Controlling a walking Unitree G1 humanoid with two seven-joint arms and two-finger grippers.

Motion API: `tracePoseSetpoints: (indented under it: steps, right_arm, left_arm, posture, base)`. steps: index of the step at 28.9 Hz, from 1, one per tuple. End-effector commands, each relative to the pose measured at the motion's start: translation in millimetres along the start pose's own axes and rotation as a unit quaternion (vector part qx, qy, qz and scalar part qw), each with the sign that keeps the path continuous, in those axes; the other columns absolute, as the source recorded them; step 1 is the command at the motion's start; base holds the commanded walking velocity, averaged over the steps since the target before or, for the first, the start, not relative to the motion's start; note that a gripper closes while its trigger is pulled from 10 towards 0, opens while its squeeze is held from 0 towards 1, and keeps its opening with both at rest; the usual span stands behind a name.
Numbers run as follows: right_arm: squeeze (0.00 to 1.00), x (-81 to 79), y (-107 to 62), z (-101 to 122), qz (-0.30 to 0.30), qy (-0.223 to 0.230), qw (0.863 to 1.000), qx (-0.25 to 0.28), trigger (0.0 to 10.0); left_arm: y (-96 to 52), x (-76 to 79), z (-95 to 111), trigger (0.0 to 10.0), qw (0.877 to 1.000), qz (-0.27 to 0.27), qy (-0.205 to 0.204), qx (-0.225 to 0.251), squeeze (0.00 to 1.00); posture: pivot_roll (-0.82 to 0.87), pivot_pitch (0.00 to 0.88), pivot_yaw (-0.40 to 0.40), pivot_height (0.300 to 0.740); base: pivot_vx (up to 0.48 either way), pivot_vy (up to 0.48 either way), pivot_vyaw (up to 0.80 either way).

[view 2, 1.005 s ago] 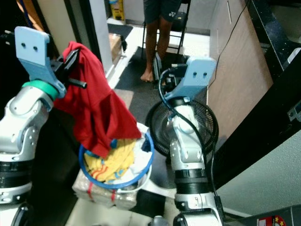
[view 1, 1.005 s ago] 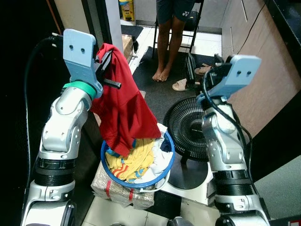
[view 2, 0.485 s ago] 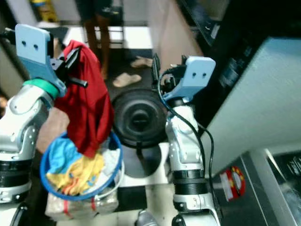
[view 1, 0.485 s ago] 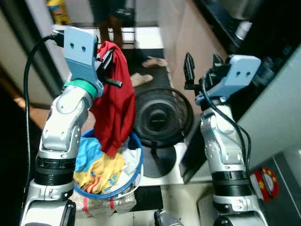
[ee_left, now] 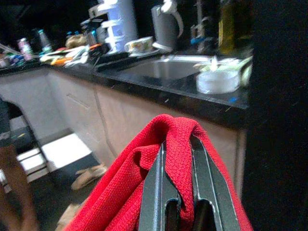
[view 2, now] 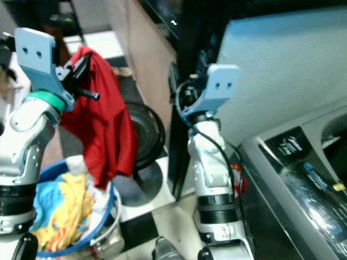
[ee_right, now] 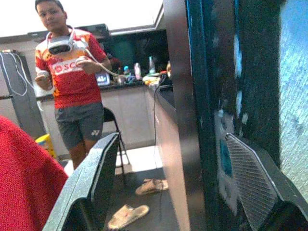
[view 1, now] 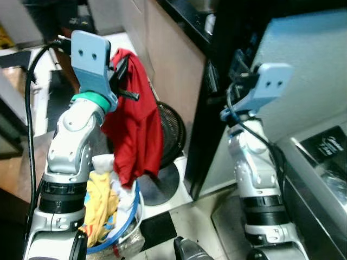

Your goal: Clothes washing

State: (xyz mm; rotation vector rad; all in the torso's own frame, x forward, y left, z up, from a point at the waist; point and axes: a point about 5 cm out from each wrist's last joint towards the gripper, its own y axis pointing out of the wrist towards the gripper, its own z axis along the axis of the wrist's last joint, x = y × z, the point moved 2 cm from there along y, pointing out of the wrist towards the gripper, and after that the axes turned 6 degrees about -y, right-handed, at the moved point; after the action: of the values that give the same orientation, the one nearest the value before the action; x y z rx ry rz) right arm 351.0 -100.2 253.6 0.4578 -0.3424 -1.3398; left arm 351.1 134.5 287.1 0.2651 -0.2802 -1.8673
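While the left pincer (view 1: 123, 81) clenches the red garment (view 1: 135, 135), swing it clear toward the washer (view 2: 303, 179) at 3 o'clock; right pincer (ee_right: 159, 192) spread.

Left gripper (view 1: 123, 81) raised, fingers closed on red garment (view 1: 135, 130), which hangs over blue-rimmed basket (view 1: 127, 227) of clothes. Black fan (view 1: 171, 135) stands behind garment. Right gripper (view 1: 238, 59) raised beside dark cabinet edge.

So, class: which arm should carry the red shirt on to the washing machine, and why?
The left. Its gripper is already shut on the red shirt, lifted clear of the basket. The right gripper is open and empty, nearer the washer.
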Motion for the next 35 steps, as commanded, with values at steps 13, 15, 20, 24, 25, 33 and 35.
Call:
tracePoseSetpoints:
  steps: [13, 15, 20, 24, 25, 33, 35]
  right_arm:
    - [0.0, 15.3, -3.7, -1.0, -0.037, -0.002, 0.999, -0.001, 10.0]
    - [0.0, 15.1, -4.1, -0.8, -0.037, -0.003, 0.999, 0.0, 10.0]
    - [0.0, 13.8, -7.6, 4.5, -0.031, -0.009, 0.999, 0.007, 10.0]
    - [0.0, 9.0, -7.7, 15.6, -0.015, -0.022, 0.999, 0.026, 10.0]
    - [0.0, 9.0, -7.7, 15.6, -0.015, -0.022, 0.999, 0.026, 10.0]
    - [0.0, 6.3, 1.3, 28.7, -0.011, -0.027, 0.998, 0.051, 10.0]
    - [0.0, 7.2, 3.6, 32.8, -0.014, -0.025, 0.998, 0.058, 10.0]
  left_arm:
    - [-7.1, -6.4, -12.7, 10.0, 1.0, 0.002, 0.025, -0.016, 0.0]
    - [-13.5, 0.1, -16.8, 10.0, 0.999, -0.019, 0.031, -0.022, 0.0]
    - [-36.9, 25.1, 3.9, 10.0, 0.996, -0.084, 0.037, 0.005, 0.0]
    - [-51.0, 46.5, 21.4, 10.0, 0.989, -0.134, 0.05, 0.026, 0.0]
    - [-51.0, 46.5, 21.4, 10.0, 0.989, -0.134, 0.05, 0.026, 0.0]
    - [-32.9, 41.0, 29.5, 10.0, 0.993, -0.103, 0.026, 0.049, 0.0]
    - [-25.7, 34.9, 35.8, 10.0, 0.994, -0.091, 0.03, 0.061, 0.0]
  posture:
    - [-0.05, 0.0, 0.073, 0.726]
    - [-0.05, 0.0, 0.076, 0.726]
    - [-0.04, 0.0, 0.073, 0.726]
    - [-0.04, 0.0, 0.071, 0.726]
    - [-0.04, 0.0, 0.071, 0.726]
    - [-0.04, 0.0, 0.07, 0.726]
    - [-0.05, 0.0, 0.072, 0.726]
  base:
    - [0.0, 0.0, -0.8]
    - [0.0, 0.0, -0.8]
    - [0.0, 0.0, -0.8]
    - [0.0, 0.0, -0.8]
    - [0.0, 0.0, -0.8]
    - [0.0, 0.0, -0.8]
    - [0.0, 0.0, -0.8]
